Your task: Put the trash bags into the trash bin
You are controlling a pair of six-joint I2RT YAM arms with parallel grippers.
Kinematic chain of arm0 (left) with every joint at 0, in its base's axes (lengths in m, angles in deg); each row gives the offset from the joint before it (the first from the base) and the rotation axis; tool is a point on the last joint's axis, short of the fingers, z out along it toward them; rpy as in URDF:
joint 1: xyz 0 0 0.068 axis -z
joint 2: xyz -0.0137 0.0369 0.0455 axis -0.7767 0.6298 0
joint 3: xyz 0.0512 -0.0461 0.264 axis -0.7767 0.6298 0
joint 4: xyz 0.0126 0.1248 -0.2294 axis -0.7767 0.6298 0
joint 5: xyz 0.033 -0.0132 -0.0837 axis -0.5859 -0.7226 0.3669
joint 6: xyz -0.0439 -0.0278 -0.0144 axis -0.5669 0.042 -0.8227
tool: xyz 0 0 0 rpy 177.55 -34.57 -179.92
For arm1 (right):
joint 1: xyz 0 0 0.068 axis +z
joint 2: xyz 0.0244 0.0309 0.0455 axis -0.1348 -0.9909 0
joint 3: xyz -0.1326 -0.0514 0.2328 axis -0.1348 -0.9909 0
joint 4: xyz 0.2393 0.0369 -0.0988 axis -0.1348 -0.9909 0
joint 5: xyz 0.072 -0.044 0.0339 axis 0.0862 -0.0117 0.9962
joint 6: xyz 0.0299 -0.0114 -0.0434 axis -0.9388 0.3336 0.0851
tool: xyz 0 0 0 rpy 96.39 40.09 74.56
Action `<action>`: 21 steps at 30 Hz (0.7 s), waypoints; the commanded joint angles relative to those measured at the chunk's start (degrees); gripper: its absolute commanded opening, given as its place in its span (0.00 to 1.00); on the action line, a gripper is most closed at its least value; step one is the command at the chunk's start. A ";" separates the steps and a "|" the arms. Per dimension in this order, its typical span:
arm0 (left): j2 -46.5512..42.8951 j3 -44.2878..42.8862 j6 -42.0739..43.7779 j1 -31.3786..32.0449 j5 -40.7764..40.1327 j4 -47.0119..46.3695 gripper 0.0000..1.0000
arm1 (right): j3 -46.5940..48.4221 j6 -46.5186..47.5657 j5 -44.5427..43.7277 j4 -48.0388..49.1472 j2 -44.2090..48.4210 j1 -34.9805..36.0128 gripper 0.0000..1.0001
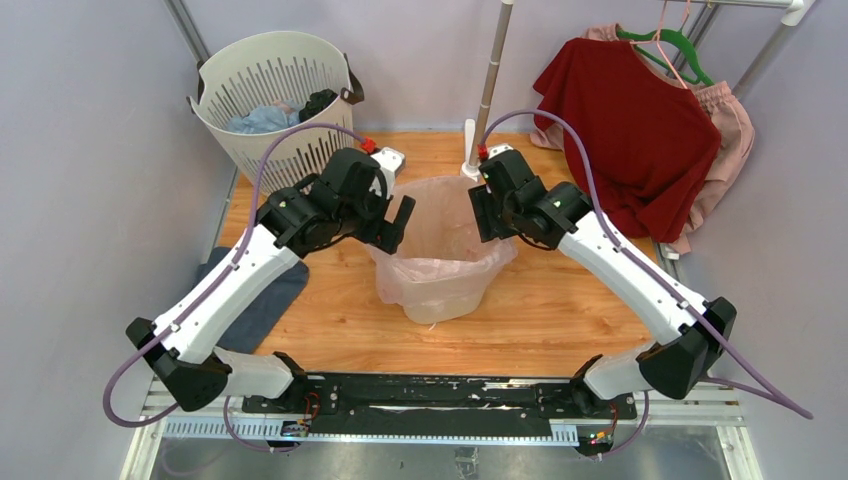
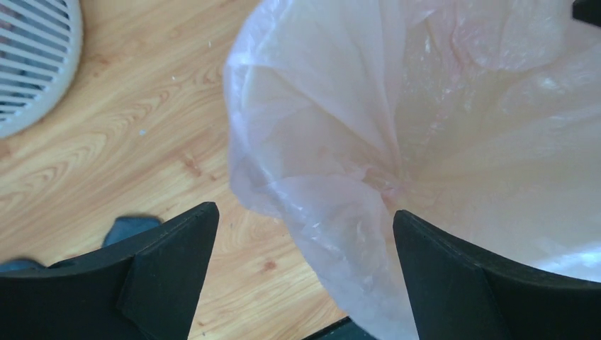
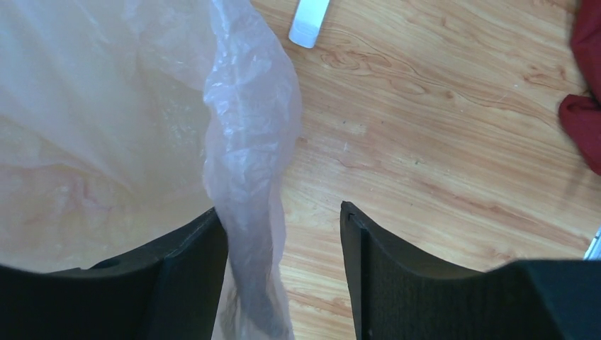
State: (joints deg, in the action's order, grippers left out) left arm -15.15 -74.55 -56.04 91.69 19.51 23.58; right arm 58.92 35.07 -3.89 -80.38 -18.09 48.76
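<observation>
The pale-pink translucent trash bag (image 1: 445, 235) stands in the middle of the wooden table, opened out over the cream trash bin (image 1: 440, 300), which shows below the plastic. My left gripper (image 1: 398, 215) is open at the bag's left rim. In the left wrist view the bag's edge (image 2: 340, 227) hangs between the spread fingers of the left gripper (image 2: 305, 241). My right gripper (image 1: 482, 215) is open at the bag's right rim. In the right wrist view a gathered fold of the bag (image 3: 248, 177) lies against the inner finger (image 3: 191, 276) of the right gripper (image 3: 283, 234).
A white slotted basket (image 1: 270, 90) holding cloths stands at the back left and shows in the left wrist view (image 2: 28, 57). A blue-grey cloth (image 1: 265, 300) lies under the left arm. A red shirt (image 1: 630, 130) and a pink garment (image 1: 725, 130) hang at the back right. A white pole stand (image 1: 490, 90) stands behind the bin.
</observation>
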 commanded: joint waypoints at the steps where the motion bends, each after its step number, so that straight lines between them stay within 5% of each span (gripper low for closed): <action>1: 0.77 -5.32 3.33 -0.65 2.32 3.63 1.00 | 3.04 -0.98 2.27 -6.25 1.87 -0.48 0.62; 3: 1.46 -6.34 4.21 -0.65 4.94 3.67 1.00 | 1.83 -2.72 3.61 -6.34 4.21 -0.44 0.62; 6: 1.96 -6.56 5.08 -0.70 6.64 3.69 1.00 | 1.89 -5.31 5.07 -7.47 6.69 -0.46 0.82; 21: -1.74 -7.54 4.75 -2.54 2.48 3.51 1.00 | 2.59 -9.44 9.60 -15.89 16.93 1.62 0.79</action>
State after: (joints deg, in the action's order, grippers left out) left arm -15.67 -79.97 -52.21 90.34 23.35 26.77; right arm 61.76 27.61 5.53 -91.76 -2.00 49.18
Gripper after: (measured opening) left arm 0.996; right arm 0.782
